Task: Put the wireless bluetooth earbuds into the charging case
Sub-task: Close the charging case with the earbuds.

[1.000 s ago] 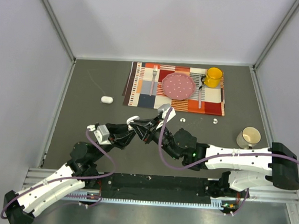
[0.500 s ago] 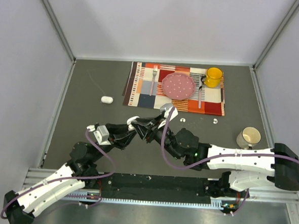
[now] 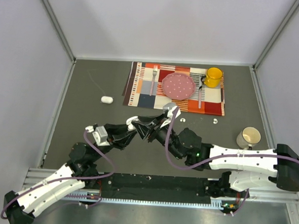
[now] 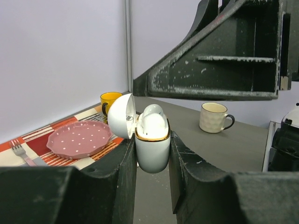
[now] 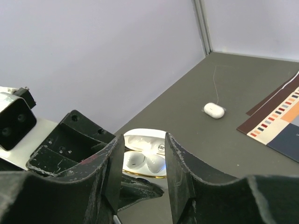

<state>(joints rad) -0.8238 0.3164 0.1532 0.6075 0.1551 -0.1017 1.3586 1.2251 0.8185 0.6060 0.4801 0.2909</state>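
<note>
Left gripper [image 4: 153, 143]: clamped on the lower body of the charging case [image 4: 152, 157], one finger on each side, holding it upright off the table.
Right gripper [image 5: 144, 140]: fingers apart with nothing between them, poised just above the open case.
Case lid [image 4: 122, 115]: swung fully back on its hinge, leaving the wells open from above.
Case contents: none, the two wells are empty.
Loose earbuds [image 3: 183, 120]: two tiny white buds lie on the table to the right of the grippers, just near of the placemat [image 3: 141, 86].
Handling: the buds look light, hard and glossy, so they would likely slip under a hard pinch. A gentle grip across the rounded body or the stem seems best.
Case grip: the shell is stiff and the hinge is its weak spot, so the body is the right place to hold it.
Second case [image 3: 106, 99]: closed, far left, well apart.
Yellow mug [image 3: 213, 77]: contents cannot be told.
Cream cup [image 3: 249, 137]: nothing visible inside.
Pink plate [image 3: 178, 85]: bare.
</note>
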